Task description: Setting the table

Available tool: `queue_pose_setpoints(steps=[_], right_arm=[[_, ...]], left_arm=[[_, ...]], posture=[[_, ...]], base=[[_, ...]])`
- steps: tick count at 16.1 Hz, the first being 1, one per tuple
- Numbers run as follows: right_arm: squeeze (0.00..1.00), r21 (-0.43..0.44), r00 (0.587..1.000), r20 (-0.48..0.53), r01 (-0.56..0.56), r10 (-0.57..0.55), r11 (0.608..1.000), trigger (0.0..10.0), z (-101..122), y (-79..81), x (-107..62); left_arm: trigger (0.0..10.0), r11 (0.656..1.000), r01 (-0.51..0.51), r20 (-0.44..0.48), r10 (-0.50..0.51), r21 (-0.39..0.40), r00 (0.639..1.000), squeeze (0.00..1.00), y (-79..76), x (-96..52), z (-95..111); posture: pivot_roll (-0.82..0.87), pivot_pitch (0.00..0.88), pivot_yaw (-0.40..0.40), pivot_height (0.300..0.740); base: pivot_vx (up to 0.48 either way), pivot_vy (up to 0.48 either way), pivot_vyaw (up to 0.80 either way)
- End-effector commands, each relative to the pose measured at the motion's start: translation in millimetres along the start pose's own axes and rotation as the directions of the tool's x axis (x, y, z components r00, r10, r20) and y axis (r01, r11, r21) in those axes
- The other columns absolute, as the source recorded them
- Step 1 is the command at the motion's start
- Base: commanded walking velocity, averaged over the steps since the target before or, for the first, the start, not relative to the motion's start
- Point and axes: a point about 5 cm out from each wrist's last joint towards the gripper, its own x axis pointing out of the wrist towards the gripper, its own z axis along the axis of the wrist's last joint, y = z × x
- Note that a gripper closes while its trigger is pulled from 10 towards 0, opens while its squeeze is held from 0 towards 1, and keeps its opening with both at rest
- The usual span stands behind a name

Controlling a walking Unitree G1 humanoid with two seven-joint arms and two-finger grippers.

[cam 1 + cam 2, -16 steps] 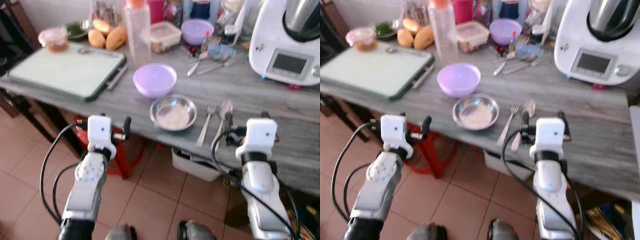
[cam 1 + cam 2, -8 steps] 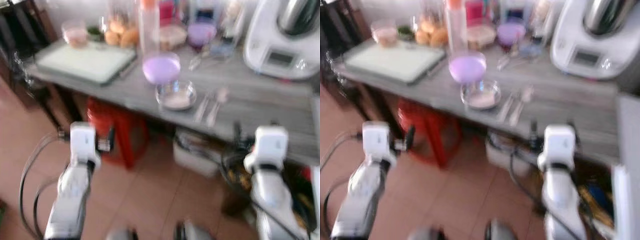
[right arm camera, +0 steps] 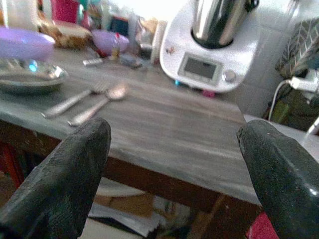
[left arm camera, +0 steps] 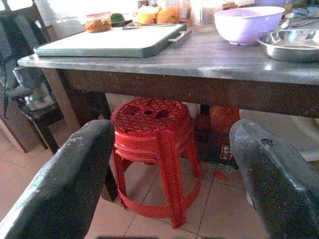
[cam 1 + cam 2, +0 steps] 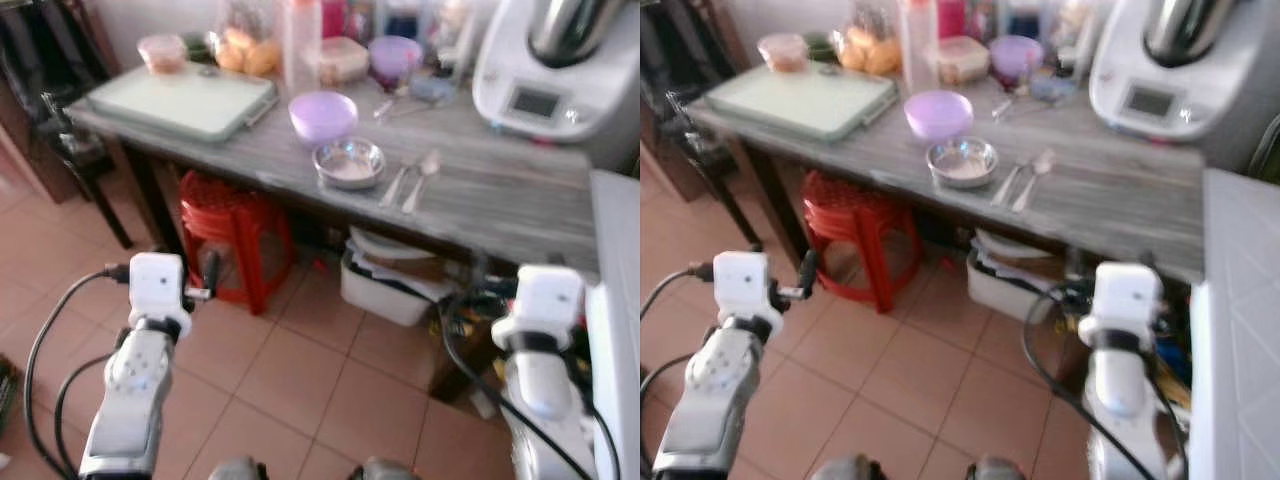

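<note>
On the grey wooden table [image 5: 500, 195] a lilac bowl [image 5: 322, 116] stands just behind a small steel bowl [image 5: 349, 162]. A fork [image 5: 396, 183] and a spoon [image 5: 422, 178] lie side by side to the right of the steel bowl. Both arms are held out over the tiled floor, well short of the table's front edge. My left gripper [image 4: 172, 164] is open and empty, facing the red stool under the table. My right gripper [image 3: 174, 164] is open and empty too, held higher than the tabletop, with the fork [image 3: 75, 99] and spoon [image 3: 99, 102] ahead of it.
A stack of red stools [image 5: 232, 225] and a white bin [image 5: 390, 290] stand under the table. A green cutting board [image 5: 185, 95], a white kitchen machine [image 5: 555, 60] and several jars and boxes crowd the tabletop. A white surface [image 5: 615, 300] is at the right, a dark chair [image 5: 60, 110] at the left.
The view has pulled back from the table, which now lies farther off and higher in the picture. Both grippers, earlier at the table's edge, now hang over the floor, still open.
</note>
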Motion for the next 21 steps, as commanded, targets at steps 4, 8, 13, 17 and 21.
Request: queue_pose_setpoints(steps=[4, 8, 13, 17, 21], right_arm=[[0.00, 0.003, 1.000, 0.006, 0.003, -0.004, 1.000, 10.0, 1, 1.4, 7.8], [0.00, 0.023, 0.999, -0.009, -0.052, 0.052, 0.998, 10.0, -1, 3.6, -9.9], [0.00, 0.020, 0.996, -0.050, -0.071, 0.072, 0.997, 10.0, -8, -0.3, -17.1], [0.00, 0.029, 0.996, -0.062, -0.063, 0.064, 0.998, 10.0, -7, -0.8, -16.4], [0.00, 0.016, 0.995, -0.065, -0.069, 0.070, 0.997, 10.0, -7, -3.4, -17.1]], left_arm=[[10.0, 1.000, -0.005, 0.023, 0.005, 0.018, 1.000, 0.00, 2.9, 5.2, 4], [10.0, 0.984, -0.161, -0.053, 0.165, 0.074, 0.985, 0.00, 18.4, -27.0, -18], [10.0, 0.990, -0.141, -0.102, 0.142, 0.017, 0.984, 0.00, 27.3, -40.5, -25], [10.0, 0.994, -0.107, -0.080, 0.106, 0.002, 0.991, 0.00, 17.6, -34.6, -17], [10.0, 0.999, -0.017, -0.054, 0.015, -0.029, 0.998, 0.00, 8.6, -27.5, -8]], posture=[[-0.05, 0.000, 0.016, 0.740], [-0.05, 0.000, 0.012, 0.740], [-0.04, 0.000, -0.005, 0.740], [-0.05, 0.000, 0.005, 0.740], [-0.06, 0.000, 0.007, 0.740]], base=[[-0.223, 0.000, 0.00], [0.000, 0.000, 0.00], [0.000, 0.000, 0.00], [0.000, 0.000, -0.35], [0.000, 0.000, -0.80]])
